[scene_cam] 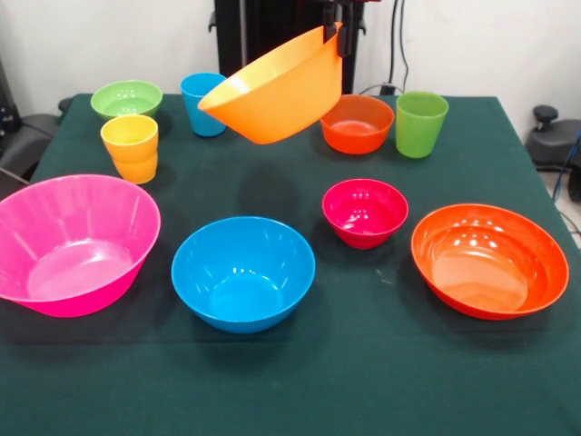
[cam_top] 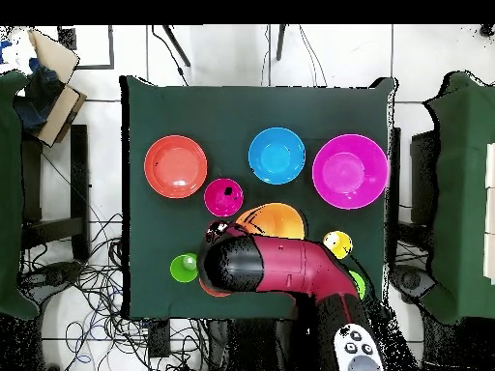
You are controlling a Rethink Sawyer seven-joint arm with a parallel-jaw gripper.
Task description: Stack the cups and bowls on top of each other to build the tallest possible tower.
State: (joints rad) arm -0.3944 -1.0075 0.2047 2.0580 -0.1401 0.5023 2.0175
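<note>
My gripper (scene_cam: pixel 334 34) is shut on the rim of the big orange bowl (scene_cam: pixel 277 91) and holds it tilted in the air above the table's far middle. The bowl also shows in the overhead view (cam_top: pixel 276 220), half under my arm. On the table stand the big pink bowl (scene_cam: pixel 73 243), medium blue bowl (scene_cam: pixel 243 271), small magenta bowl (scene_cam: pixel 365 211), wide red-orange bowl (scene_cam: pixel 488 259), small orange-red bowl (scene_cam: pixel 357 123), small green bowl (scene_cam: pixel 126 98), blue cup (scene_cam: pixel 201 103), green cup (scene_cam: pixel 420 123) and yellow-orange cup (scene_cam: pixel 131 147). All stand apart; no tower shows.
The dark green table (scene_cam: pixel 363 363) carries everything. In the overhead view my red arm (cam_top: pixel 280 266) covers the orange-red bowl and the blue cup. Cables lie on the floor around the table.
</note>
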